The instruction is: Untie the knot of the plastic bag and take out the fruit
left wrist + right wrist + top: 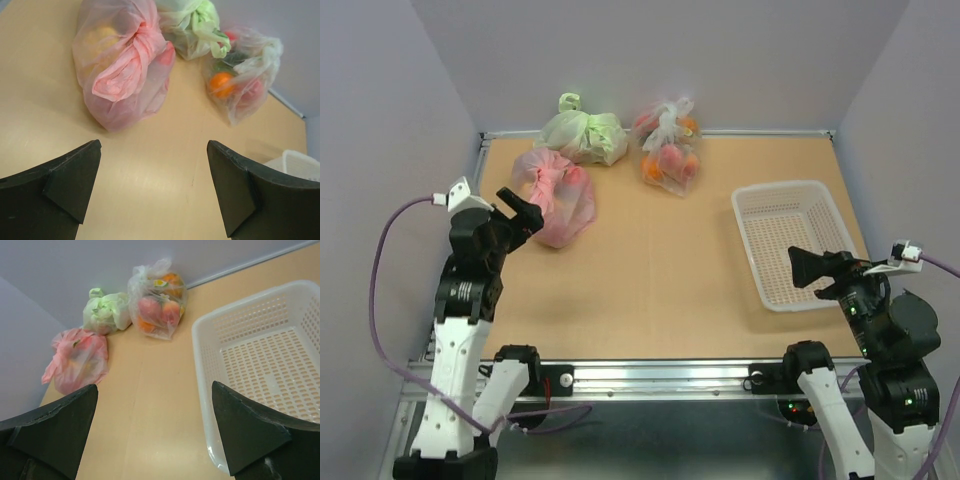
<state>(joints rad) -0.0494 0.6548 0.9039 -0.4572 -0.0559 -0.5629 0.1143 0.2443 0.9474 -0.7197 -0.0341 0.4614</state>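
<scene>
Aiming: I point the left gripper (154,145), fingers wide, at the twisted knot (142,47) atop the thin translucent pink plastic bag (120,85).
Spare: right gripper (154,386), wide, well apart from it.

White arm links (447,352), black joints (466,292), purple cables (372,300), black wedge-shaped gripper fingers (62,185)

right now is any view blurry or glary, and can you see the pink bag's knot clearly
Top external: even soft light, faint shadows, the plastic bag sharp. Left wrist: the knot shows clearly, the table carries a pale sheen, the left fingers look dark. Right wrist: the white basket is slightly washed out.
</scene>
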